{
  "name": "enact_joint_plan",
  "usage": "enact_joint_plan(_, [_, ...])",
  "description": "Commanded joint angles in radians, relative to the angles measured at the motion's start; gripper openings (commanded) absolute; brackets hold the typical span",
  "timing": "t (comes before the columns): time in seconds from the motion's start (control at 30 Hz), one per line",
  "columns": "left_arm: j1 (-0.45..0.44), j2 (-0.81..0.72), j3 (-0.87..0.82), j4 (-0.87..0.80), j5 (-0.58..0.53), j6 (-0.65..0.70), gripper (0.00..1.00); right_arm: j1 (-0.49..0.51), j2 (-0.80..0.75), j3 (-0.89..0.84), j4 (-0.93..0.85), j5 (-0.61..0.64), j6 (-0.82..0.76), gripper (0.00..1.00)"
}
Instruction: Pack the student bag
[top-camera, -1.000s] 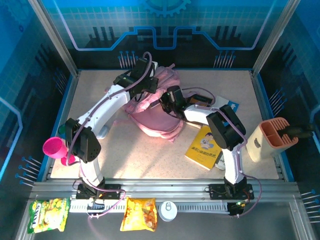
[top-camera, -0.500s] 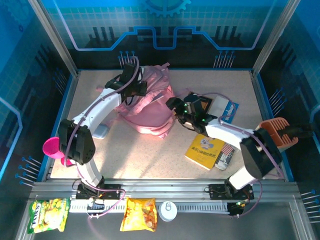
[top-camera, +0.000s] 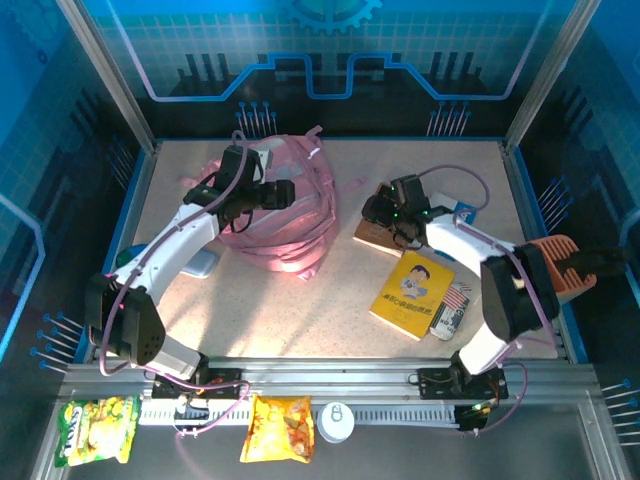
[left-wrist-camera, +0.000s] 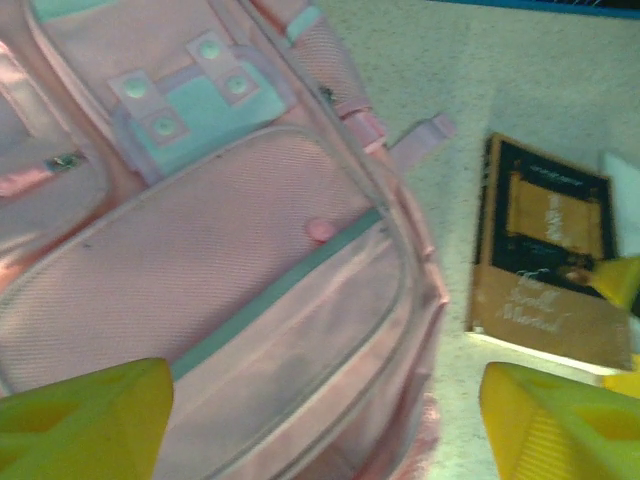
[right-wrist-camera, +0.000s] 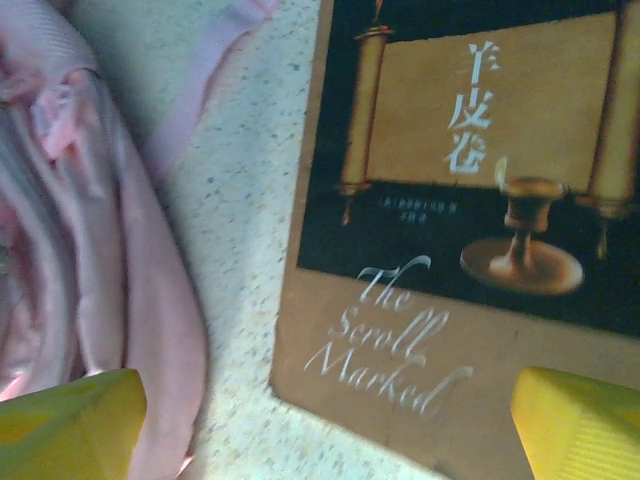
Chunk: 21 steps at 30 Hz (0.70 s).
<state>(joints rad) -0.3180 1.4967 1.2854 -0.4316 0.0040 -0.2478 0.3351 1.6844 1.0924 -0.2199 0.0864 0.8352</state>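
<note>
The bag (top-camera: 290, 225) lies far left on the tabletop (top-camera: 300, 310), the left pincer (left-wrist-camera: 320, 420) wide open above it. The right pincer (right-wrist-camera: 325, 425) hovers wide above the book (right-wrist-camera: 450, 230); right wrist view reads "The Scroll Marked".

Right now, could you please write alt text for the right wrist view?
A brown-and-black paperback book titled "The Scroll Marked", with a scroll and goblet pictured, lies flat on the speckled beige table, a gap apart from the soft pink fabric backpack at left. The right gripper is open above them, its yellow fingertips at the bottom corners.
</note>
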Motion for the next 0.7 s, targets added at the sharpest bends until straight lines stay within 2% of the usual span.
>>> enact_joint_plan(0.0, [0.005, -0.013, -0.011, 0.019, 0.107, -0.045, 0.86, -0.036, 0.098, 0.131, -0.099, -0.072, -0.124, 0.94])
enact_joint_plan(0.17, [0.003, -0.009, -0.012, 0.026, 0.145, -0.051, 0.97, -0.057, 0.254, 0.318, -0.185, -0.085, -0.161, 0.9])
enact_joint_plan(0.37, [0.003, 0.003, -0.004, 0.026, 0.182, -0.055, 0.99, -0.064, 0.41, 0.505, -0.281, -0.114, -0.186, 0.83])
enact_joint_plan(0.5, [0.004, 0.013, 0.004, 0.024, 0.194, -0.056, 0.99, -0.056, 0.462, 0.553, -0.321, -0.138, -0.201, 0.81])
enact_joint_plan(0.67, [0.003, 0.041, 0.02, 0.016, 0.223, -0.078, 0.99, -0.042, 0.474, 0.531, -0.35, -0.163, -0.232, 0.81])
